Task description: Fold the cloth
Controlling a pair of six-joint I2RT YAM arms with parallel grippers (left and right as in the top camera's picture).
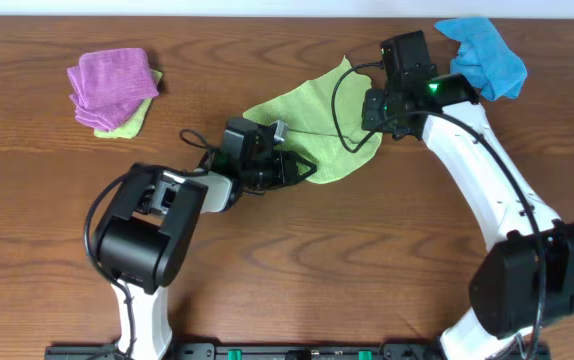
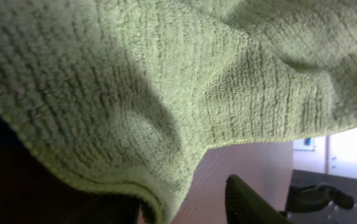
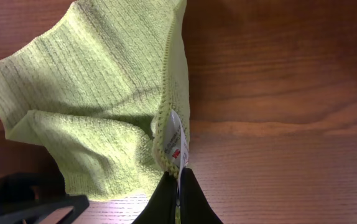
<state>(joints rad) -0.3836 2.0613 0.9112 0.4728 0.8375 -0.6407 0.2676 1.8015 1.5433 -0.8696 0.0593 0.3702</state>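
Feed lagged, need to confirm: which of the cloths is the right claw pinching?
The lime-green cloth mid-table, pinched at its tagged edge by the right claw. The blue cloth and the purple cloth lie apart, untouched.

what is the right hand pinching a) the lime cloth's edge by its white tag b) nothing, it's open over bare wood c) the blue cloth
a: the right wrist view shows the right hand closed on the hemmed edge of the lime cloth, just below its white tag.
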